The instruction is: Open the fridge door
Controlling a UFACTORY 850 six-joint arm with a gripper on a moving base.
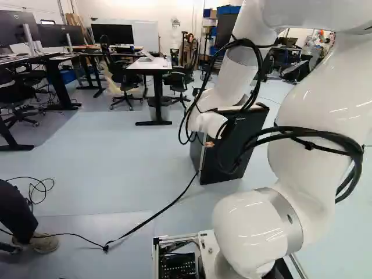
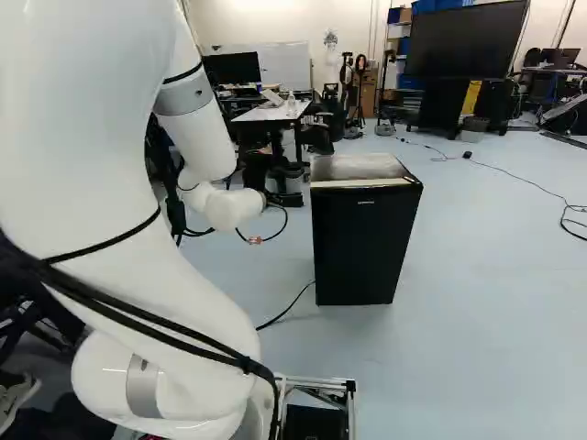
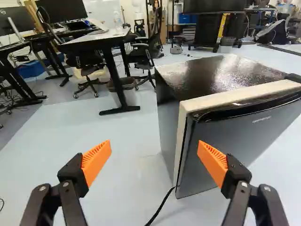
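Observation:
The black fridge [image 2: 364, 243] stands upright on the floor, its front towards the base. In the wrist view the fridge door [image 3: 244, 141] looks closed, with a pale band along its top and side edges and a dark recessed grip strip [image 3: 249, 109] near the top. My gripper [image 3: 154, 157] is open, its orange pads wide apart and nothing held between them. One pad [image 3: 214, 162] overlaps the door face near its side edge; the other [image 3: 96, 160] is seen over floor beside the fridge. Contact cannot be told. The wrist hides the gripper's fingers in both base views.
A black cable [image 1: 157, 214] runs along the floor to the fridge. Beyond stand a white-topped desk [image 1: 152, 65], office chairs [image 1: 123, 75] and a large dark screen [image 2: 466, 41]. A person's leg and shoe [image 1: 45, 243] show at the left of the left base view.

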